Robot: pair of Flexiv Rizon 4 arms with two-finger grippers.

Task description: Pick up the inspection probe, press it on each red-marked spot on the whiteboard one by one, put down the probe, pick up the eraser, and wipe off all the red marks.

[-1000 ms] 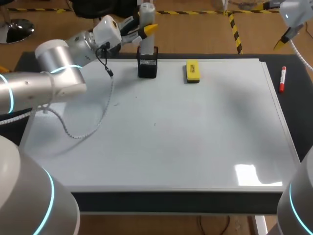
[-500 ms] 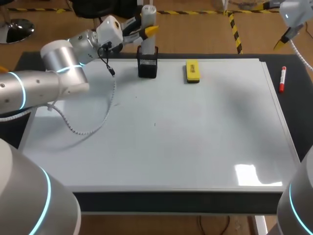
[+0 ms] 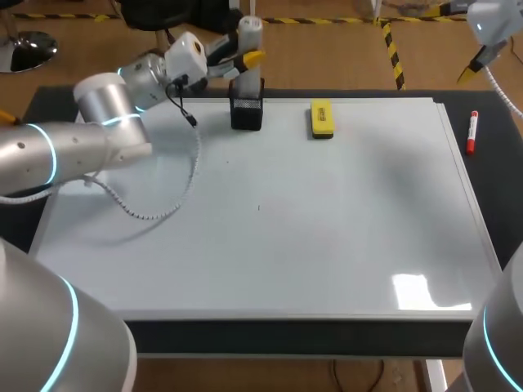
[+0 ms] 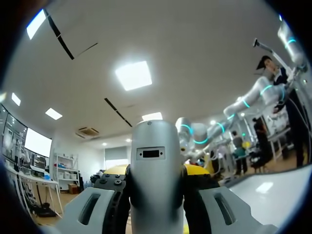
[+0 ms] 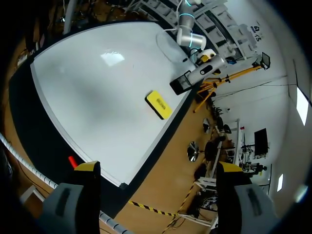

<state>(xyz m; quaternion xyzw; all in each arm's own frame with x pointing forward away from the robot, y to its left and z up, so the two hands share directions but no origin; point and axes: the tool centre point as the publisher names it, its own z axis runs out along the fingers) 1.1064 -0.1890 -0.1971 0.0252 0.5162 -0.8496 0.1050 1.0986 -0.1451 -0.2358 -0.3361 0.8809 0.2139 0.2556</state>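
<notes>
The inspection probe (image 3: 248,41), a grey cylinder, stands upright with its lower end at the mouth of the black mesh holder (image 3: 246,110) at the whiteboard's far edge. My left gripper (image 3: 247,57) is shut on the probe (image 4: 156,185), which fills the space between its fingers in the left wrist view. The yellow eraser (image 3: 322,118) lies flat to the right of the holder. My right gripper (image 5: 158,168) hangs open and empty, high beyond the table's far right corner, looking down on the whiteboard (image 5: 97,83), the eraser (image 5: 159,104) and the holder (image 5: 179,85).
A red marker (image 3: 471,132) lies on the black table to the right of the whiteboard (image 3: 327,229). A thin cable from my left wrist (image 3: 155,208) trails over the board's left part. A tiny dark speck (image 3: 258,207) shows near the board's middle.
My left gripper and the probe have sunk a little toward the holder. The left arm's elbow has swung to the right, dragging the cable with it. The right arm has kept still.
</notes>
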